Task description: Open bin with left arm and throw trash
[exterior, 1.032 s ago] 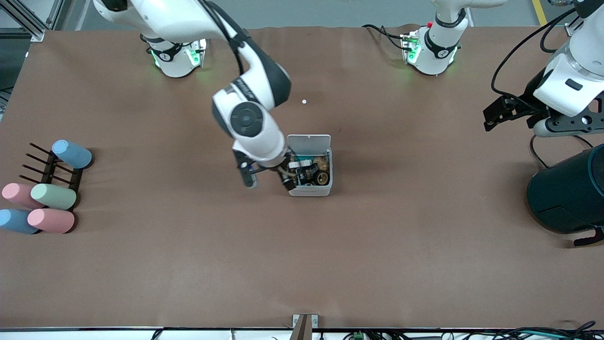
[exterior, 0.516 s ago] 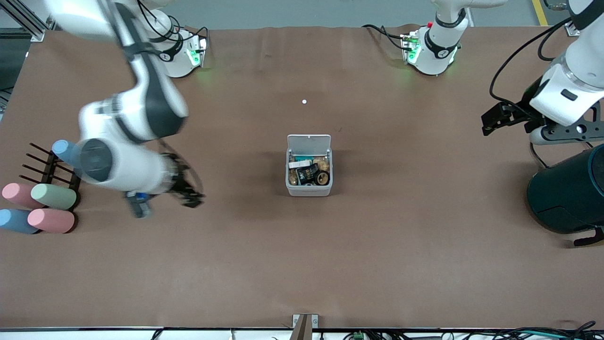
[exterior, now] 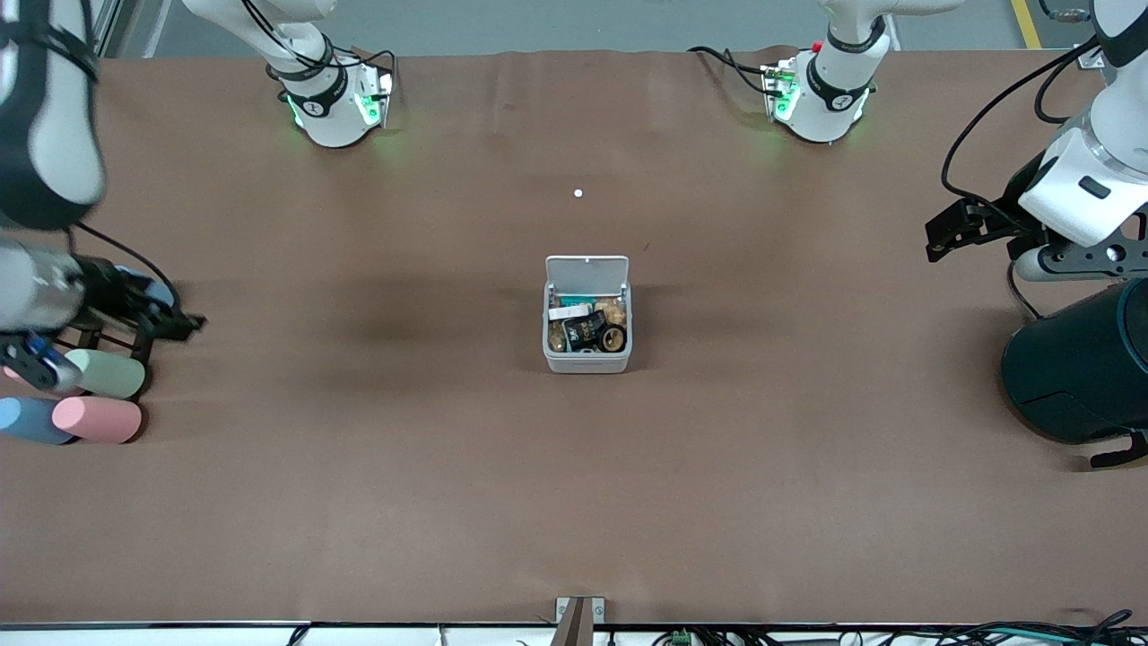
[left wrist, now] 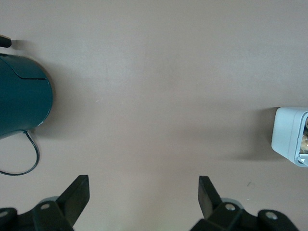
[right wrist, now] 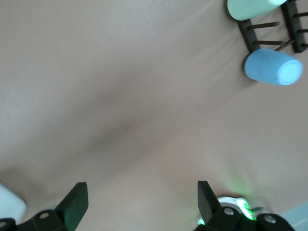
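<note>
The bin [exterior: 587,316] stands in the middle of the table [exterior: 574,502] with its white lid [exterior: 587,268] up, and the trash [exterior: 592,330] lies inside it (a black packet and a dark tape ring show on top). The left gripper [left wrist: 143,192] hangs with fingers wide apart and empty at the left arm's edge of the table, above the dark teal drum [exterior: 1081,368]. The right gripper [right wrist: 139,198], also spread and empty, is over the rack of pastel cups [exterior: 85,381] at the right arm's edge.
</note>
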